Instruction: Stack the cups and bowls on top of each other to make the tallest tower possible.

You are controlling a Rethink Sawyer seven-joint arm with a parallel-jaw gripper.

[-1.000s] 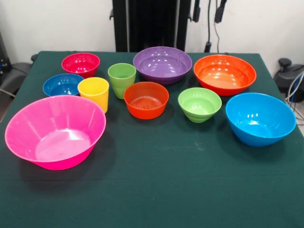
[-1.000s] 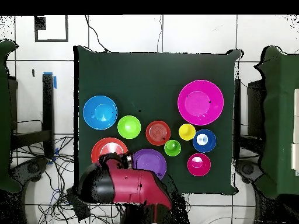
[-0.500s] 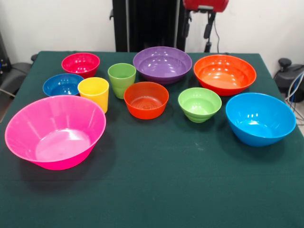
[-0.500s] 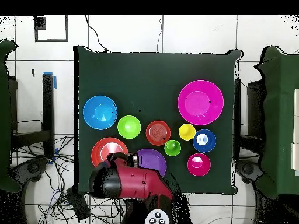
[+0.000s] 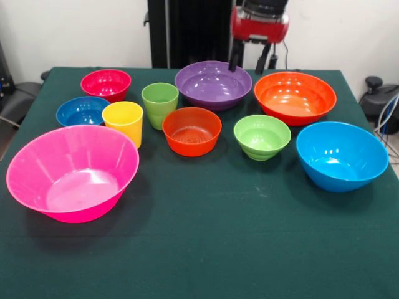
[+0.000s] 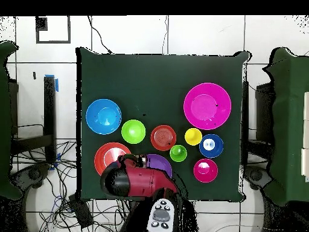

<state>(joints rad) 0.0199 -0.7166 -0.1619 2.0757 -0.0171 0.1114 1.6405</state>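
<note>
My gripper (image 5: 249, 61) hangs open and empty over the far edge, between the purple bowl (image 5: 213, 83) and the large orange bowl (image 5: 295, 96). Nearer stand the small orange-red bowl (image 5: 191, 130), the small light-green bowl (image 5: 262, 136) and the light blue bowl (image 5: 341, 154). On the left are the green cup (image 5: 159, 103), yellow cup (image 5: 123, 122), magenta-red bowl (image 5: 106, 83), dark blue bowl (image 5: 82, 111) and big pink bowl (image 5: 72, 171). Every piece stands alone; no tower is in view. In the overhead view the red arm (image 6: 136, 181) covers part of the purple bowl (image 6: 162, 162).
A dark green cloth covers the table (image 5: 206, 249). A black column (image 5: 190, 31) rises behind its far edge. Chairs and cables (image 5: 380, 99) sit off both sides.
The gripper has come down from the top edge and moved left, now hanging low between the purple and orange bowls. No bowl or cup has moved.
</note>
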